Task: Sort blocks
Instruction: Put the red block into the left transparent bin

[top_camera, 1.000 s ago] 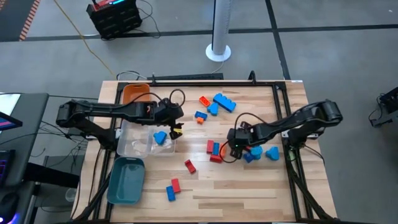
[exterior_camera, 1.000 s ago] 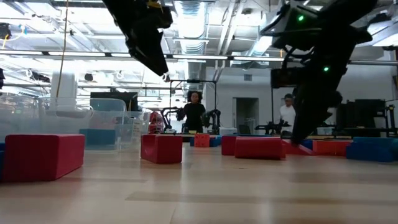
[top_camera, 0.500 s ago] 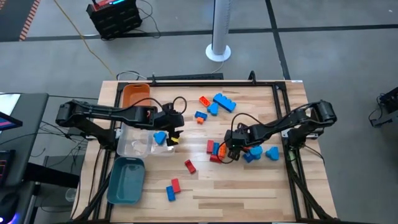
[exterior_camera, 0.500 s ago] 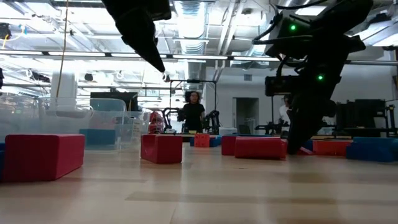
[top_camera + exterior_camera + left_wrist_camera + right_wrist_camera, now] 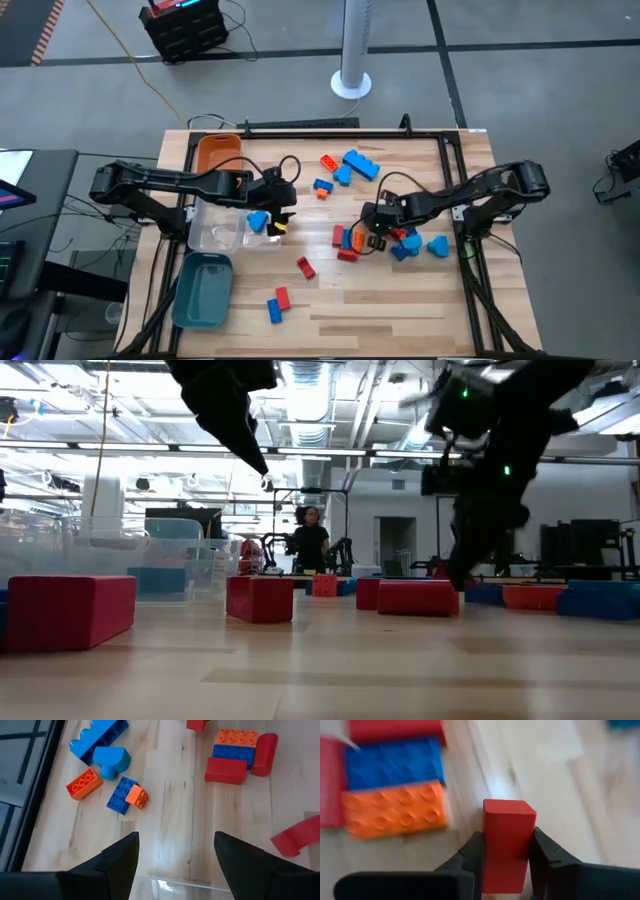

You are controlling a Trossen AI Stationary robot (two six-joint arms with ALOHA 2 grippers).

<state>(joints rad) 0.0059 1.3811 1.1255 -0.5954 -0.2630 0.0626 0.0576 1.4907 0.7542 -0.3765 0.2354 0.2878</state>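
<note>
Your right gripper (image 5: 504, 852) pinches a red block (image 5: 506, 845), lifted just beside the orange and blue blocks (image 5: 392, 790) mid-table. Bare wood lies beyond it. Your left gripper (image 5: 175, 852), fingers spread, hangs by the clear tray (image 5: 215, 232), with other blocks (image 5: 100, 755) scattered ahead.

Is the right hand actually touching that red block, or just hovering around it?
Touching. In the right wrist view the right hand has both fingers pressed flat against opposite sides of the red block, no gap showing on either side.
</note>
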